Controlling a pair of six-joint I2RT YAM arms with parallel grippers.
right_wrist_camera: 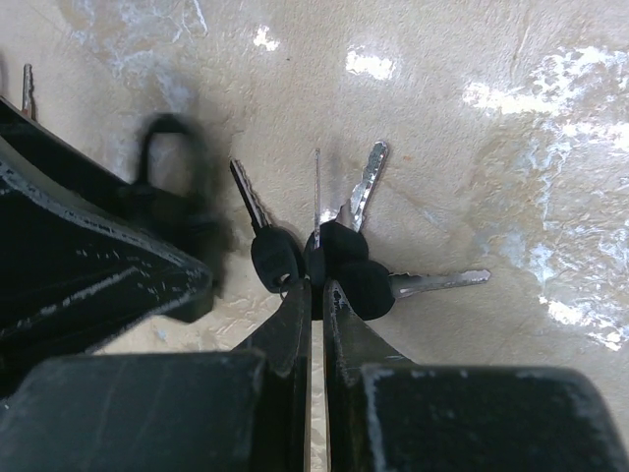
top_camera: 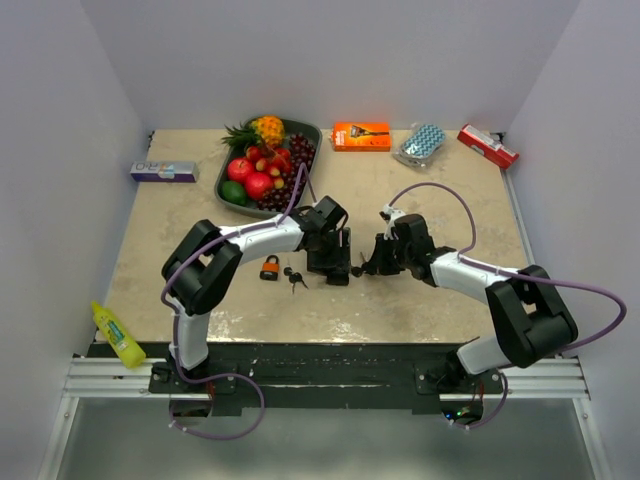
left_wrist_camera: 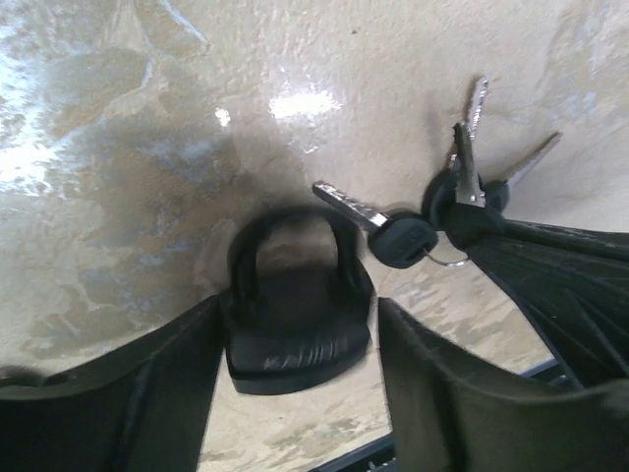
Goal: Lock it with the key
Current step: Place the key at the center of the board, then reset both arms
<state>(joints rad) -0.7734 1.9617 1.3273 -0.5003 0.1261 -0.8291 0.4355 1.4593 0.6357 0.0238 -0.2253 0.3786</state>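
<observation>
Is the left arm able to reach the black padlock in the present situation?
Probably yes: the black padlock lies between the open fingers of the left gripper, with nothing between. The key bunch in the right gripper is beside it, not across.

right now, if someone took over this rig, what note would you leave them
Left end effector: open, straddling the black padlock, which lies on the table.
Right end effector: shut on the key bunch, close beside the padlock.
Done: keys gripped, both arms at the lock.
Left: no key is in the lock yet. Probably steady the padlock, insert a key, turn it.
</observation>
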